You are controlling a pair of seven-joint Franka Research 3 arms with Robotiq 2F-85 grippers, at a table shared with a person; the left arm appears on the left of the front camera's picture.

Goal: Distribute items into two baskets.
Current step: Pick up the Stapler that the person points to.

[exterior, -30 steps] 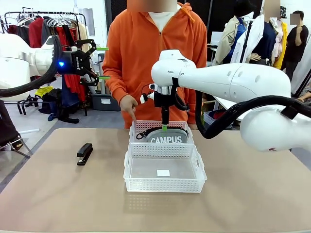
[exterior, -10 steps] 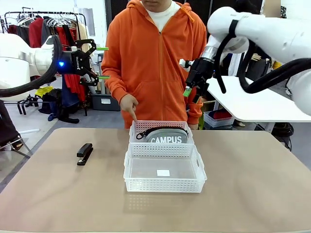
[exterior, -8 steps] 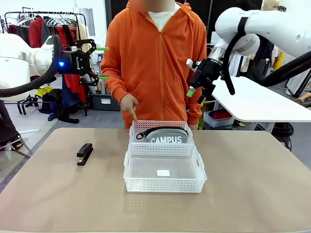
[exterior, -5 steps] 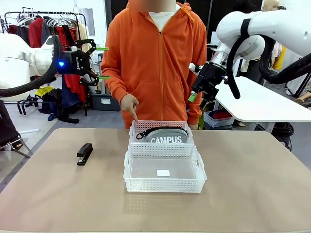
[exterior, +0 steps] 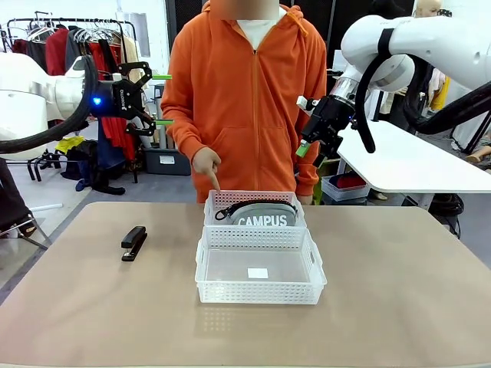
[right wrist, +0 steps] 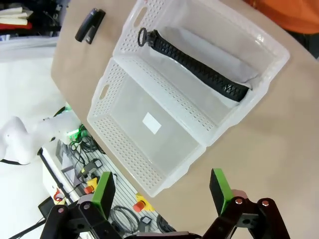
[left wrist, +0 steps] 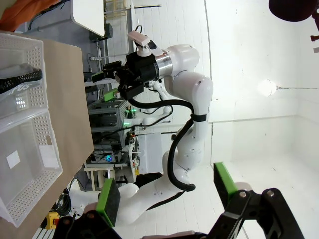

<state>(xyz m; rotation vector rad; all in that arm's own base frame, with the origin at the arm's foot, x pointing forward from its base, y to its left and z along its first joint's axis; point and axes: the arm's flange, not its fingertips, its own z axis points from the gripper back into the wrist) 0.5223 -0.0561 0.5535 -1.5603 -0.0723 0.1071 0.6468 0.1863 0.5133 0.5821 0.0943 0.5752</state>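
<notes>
The grey "CAMPUS" pouch [exterior: 261, 217] lies in the far basket [exterior: 253, 196], its black zipper up. In the right wrist view the pouch [right wrist: 202, 55] fills the far basket [right wrist: 277, 51], and the near basket [right wrist: 130, 160] holds just a white label. That near basket [exterior: 259, 292] sits against the far one. The black stapler [exterior: 133, 242] lies on the table to the left, also seen as the stapler [right wrist: 90, 25]. My right gripper [exterior: 311, 151] hangs open high at the right; the right gripper [right wrist: 161, 191] holds nothing. My left gripper [exterior: 163, 100] stands open high at the left.
A person in an orange hoodie stands at the far edge, one hand [exterior: 205, 164] pointing down at the far basket's left corner. In the left wrist view the left gripper [left wrist: 167, 191] is open, with the baskets [left wrist: 27, 164] at the left edge. A white side table [exterior: 399, 165] stands right.
My right gripper rose from the far basket, leaving the pouch there, and swung up and right. In the last second it shifted a little left and up. The left arm stayed still.
</notes>
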